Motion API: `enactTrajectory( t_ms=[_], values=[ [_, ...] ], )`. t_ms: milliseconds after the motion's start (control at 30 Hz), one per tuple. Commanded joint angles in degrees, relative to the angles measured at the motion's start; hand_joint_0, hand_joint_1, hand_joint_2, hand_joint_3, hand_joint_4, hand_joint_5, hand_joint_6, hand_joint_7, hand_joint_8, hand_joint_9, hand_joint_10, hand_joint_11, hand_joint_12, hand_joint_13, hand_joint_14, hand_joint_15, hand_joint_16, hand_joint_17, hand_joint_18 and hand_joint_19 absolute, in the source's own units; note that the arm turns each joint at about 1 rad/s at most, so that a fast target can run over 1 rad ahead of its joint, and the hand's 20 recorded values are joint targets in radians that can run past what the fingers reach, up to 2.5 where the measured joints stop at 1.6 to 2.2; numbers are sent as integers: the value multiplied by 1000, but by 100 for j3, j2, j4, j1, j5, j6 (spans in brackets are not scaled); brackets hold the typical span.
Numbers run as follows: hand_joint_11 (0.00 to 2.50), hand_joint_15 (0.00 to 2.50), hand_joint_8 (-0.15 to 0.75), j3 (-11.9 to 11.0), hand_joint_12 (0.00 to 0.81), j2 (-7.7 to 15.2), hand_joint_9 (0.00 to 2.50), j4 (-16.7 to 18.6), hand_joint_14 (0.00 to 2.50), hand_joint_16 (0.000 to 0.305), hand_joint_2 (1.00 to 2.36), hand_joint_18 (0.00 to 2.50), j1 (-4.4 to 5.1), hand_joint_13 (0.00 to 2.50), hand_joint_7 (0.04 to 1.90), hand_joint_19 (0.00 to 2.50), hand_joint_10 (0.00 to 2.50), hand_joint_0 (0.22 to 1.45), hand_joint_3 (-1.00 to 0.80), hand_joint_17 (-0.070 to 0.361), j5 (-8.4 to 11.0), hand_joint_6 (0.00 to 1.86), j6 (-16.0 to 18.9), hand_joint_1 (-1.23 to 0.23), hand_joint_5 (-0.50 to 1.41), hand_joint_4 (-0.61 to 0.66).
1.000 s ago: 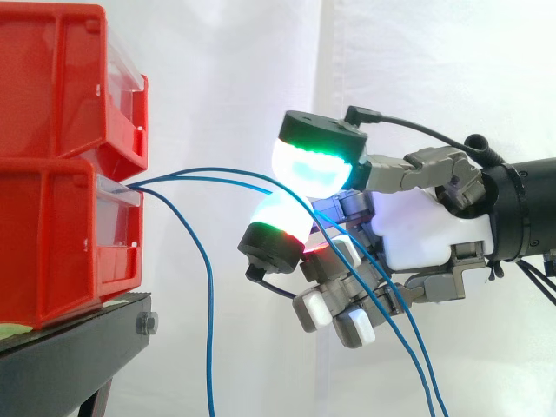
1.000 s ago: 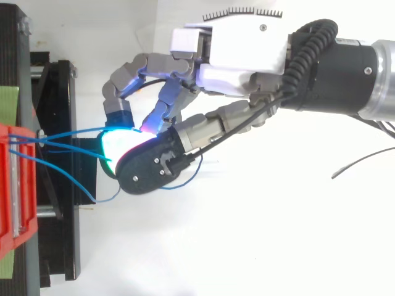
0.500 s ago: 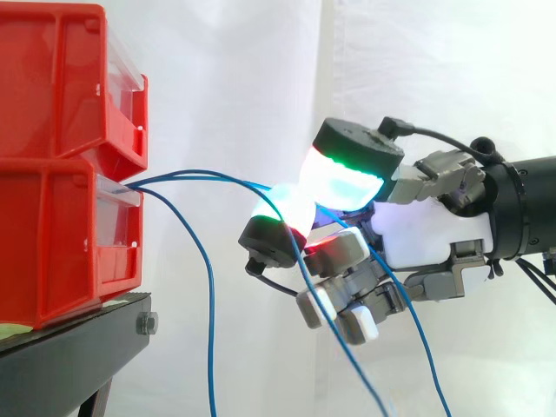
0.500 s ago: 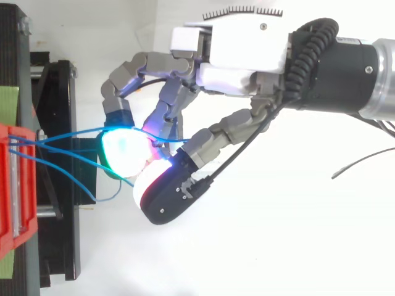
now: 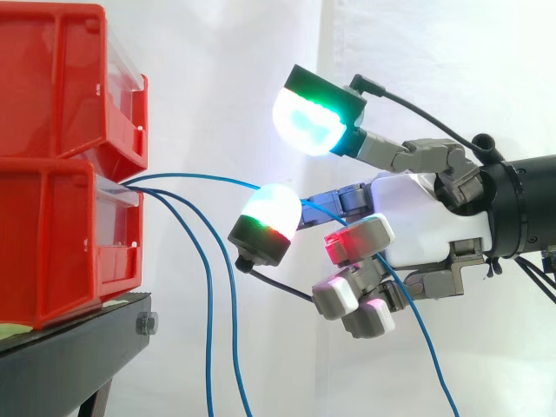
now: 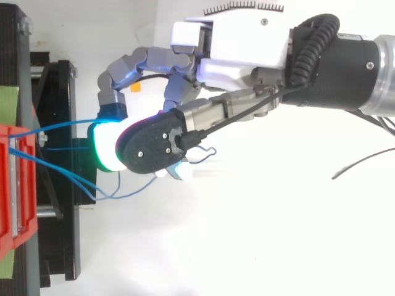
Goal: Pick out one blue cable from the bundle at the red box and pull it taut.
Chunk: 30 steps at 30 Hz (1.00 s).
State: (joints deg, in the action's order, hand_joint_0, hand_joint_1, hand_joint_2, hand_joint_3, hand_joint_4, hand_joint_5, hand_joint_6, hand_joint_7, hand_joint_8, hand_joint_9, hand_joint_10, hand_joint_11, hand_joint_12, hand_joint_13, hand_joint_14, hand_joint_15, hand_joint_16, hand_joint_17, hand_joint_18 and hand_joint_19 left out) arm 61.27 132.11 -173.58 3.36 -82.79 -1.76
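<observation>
Hand (image 5: 417, 226) is hovering spread, thumb pad (image 5: 306, 122) standing well apart from a fingertip (image 5: 271, 208), pinching nothing. One blue cable (image 5: 200, 177) is running from the lower red bin (image 5: 52, 243) over that fingertip and trailing down behind the curled lower fingers, sagging. Risk: with no pinch closing on it, a pull is likely sliding it off, or snagging the two hanging cables (image 5: 209, 330) nearby. Count: three blue cables, two red bins counting the upper red bin (image 5: 52, 78), one black stand (image 5: 78, 347).
</observation>
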Motion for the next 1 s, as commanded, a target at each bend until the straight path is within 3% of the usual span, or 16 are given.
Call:
enactTrajectory(
  t_ms=[0,133,467,500,533,600,800,867,967],
  values=[
    [1009,773,284,-1,367,-1,1433,0,24,58,1000,1056,-2,1185,1132,896,25,394,-500,131,0,725,0,-467,-51,60],
    [1123,897,296,-1,382,-1,1410,0,26,60,1000,1052,-11,1224,1044,883,24,390,-500,135,17,785,0,-480,-97,98],
    [1694,1498,295,-27,382,-1,1408,-114,6,59,1000,1048,-20,1362,976,964,1,393,-500,134,26,822,-184,-505,-133,133],
    [1704,1564,298,-27,377,-1,1380,-114,2,59,1000,1050,-20,1371,974,973,105,393,-500,134,26,824,-184,-507,-136,137],
    [1701,1560,295,-18,380,-1,1364,-114,132,59,1000,1050,-20,1351,974,991,173,393,-500,133,26,825,-184,-509,-137,139],
    [1535,1453,298,-27,373,-1,1282,-114,616,58,1000,1069,-20,1273,966,1030,646,394,-500,130,26,826,-184,-510,-138,139],
    [1307,1279,289,-141,357,-1,1176,-220,1511,56,1000,1122,-20,1135,964,1133,1544,402,-500,125,53,828,-255,-514,-141,148],
    [1318,1246,283,-212,353,-1,1166,-378,1680,55,1000,1129,-20,1107,963,1143,1580,408,-500,124,70,829,-290,-505,-143,151],
    [1310,1256,276,-361,346,-1,1157,-686,1687,53,1000,1119,-29,1098,969,1142,1601,420,-500,120,149,828,-299,-494,-144,142]
  ],
)
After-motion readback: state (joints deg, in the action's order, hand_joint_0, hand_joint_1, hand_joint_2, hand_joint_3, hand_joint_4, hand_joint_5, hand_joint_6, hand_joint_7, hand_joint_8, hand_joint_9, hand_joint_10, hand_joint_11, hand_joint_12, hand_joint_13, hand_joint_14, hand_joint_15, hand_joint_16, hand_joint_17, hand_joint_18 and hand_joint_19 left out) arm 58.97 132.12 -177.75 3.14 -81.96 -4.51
